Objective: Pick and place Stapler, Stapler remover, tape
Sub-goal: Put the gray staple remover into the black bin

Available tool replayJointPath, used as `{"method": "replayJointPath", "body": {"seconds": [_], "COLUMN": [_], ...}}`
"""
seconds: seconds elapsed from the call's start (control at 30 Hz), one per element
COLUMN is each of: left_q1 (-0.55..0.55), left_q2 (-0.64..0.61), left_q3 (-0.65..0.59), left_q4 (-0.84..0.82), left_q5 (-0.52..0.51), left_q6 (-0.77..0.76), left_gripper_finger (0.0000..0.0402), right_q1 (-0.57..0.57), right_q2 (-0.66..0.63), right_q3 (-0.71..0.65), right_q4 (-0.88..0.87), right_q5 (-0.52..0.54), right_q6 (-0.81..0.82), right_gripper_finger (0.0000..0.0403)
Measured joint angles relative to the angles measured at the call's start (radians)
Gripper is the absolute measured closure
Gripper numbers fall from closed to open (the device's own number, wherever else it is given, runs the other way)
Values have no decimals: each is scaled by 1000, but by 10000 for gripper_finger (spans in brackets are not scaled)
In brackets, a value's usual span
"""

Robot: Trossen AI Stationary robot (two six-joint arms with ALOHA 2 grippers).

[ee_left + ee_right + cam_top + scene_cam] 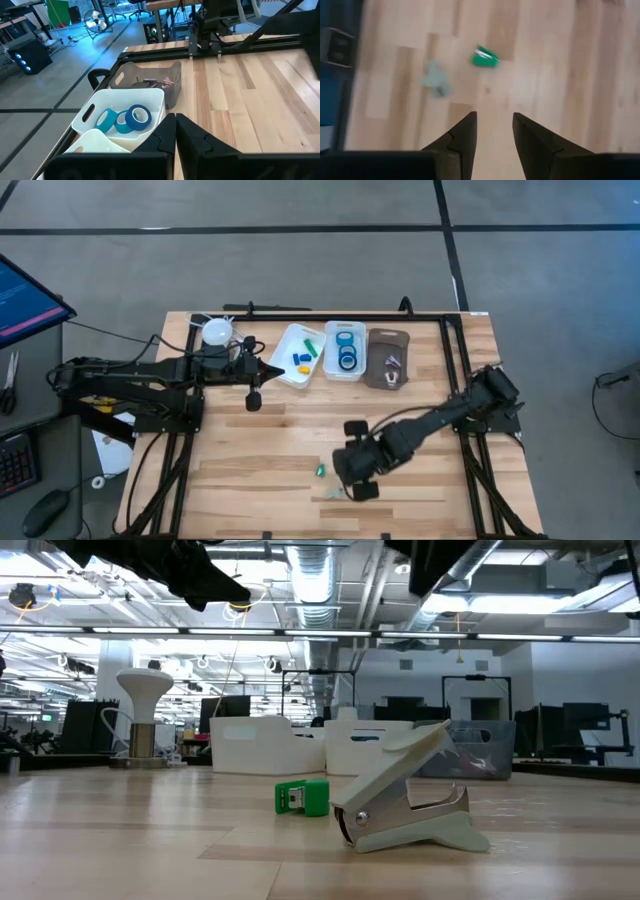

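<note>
High view: I see my right gripper (350, 465) well above the front of the tabletop (250, 450), jaws released and empty, just beside the small green stapler (321, 471) and the pale stapler remover (333, 493), both lying loose on the wood. The blue tape (347, 348) rolls sit in the middle white bin (345, 372) at the back edge, beside a brown bin (388, 360). My left gripper (262, 372) hovers near the left white bin (285, 370), jaws clenched on nothing.
</note>
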Motion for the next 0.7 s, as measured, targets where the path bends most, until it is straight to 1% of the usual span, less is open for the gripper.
{"method": "replayJointPath", "body": {"seconds": [0.1, 0.2, 0.37, 0.53, 0.57, 0.7], "left_q1": [0, 0, 0, 0, 0, 0], "left_q2": [0, 0, 0, 0, 0, 0], "left_q3": [0, 0, 0, 0, 0, 0], "left_q4": [0, 0, 0, 0, 0, 0], "left_q5": [0, 0, 0, 0, 0, 0], "left_q6": [0, -2, -3, -5, -9, -11], "left_gripper_finger": [398, 398, 398, 398, 398, 398], "right_q1": [44, 68, 74, 72, 70, 60], "right_q2": [0, 2, 3, 4, 3, 4], "right_q3": [-18, -80, -213, -284, -298, -346], "right_q4": [75, 193, 332, 434, 451, 522], "right_q5": [10, 29, 34, 41, 39, -27], "right_q6": [1, -17, -22, -11, 5, 53], "right_gripper_finger": [285, 284, 275, 258, 254, 231]}}
